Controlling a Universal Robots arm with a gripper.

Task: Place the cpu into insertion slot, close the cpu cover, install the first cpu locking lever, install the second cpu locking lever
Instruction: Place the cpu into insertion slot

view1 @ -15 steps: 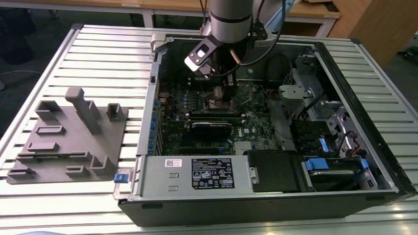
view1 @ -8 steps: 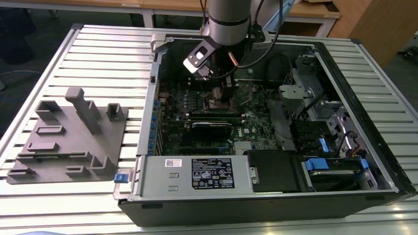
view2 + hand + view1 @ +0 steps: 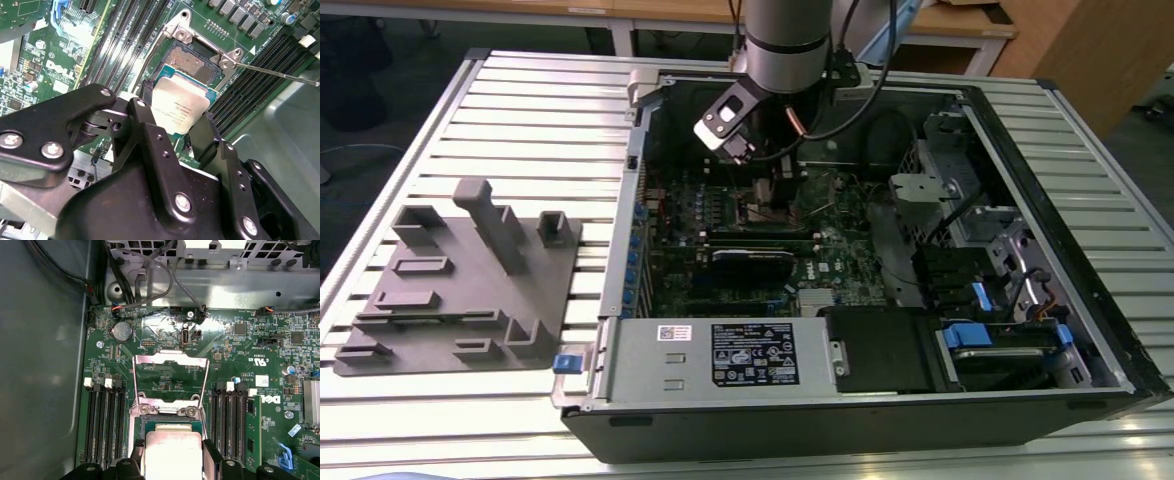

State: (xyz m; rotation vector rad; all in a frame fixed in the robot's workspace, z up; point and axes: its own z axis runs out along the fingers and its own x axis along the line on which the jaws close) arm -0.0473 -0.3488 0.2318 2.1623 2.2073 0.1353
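Black pincer pinches the chip by opposite edges, over the open socket below its tips. Light, stiff, likely fragile underneath; edges seem the safest hold.

My gripper: black, silver screw heads; cpu: pale silvery-grey top, green rim; board: green, fine pale print; cover: bright silver; memory slots: black; case: black outside, grey within; supply box: grey, large black label; tab, seven o'clock in the exterior view: blue; jig, nine o'clock: plain grey; table: pale grey, ribbed stripes.
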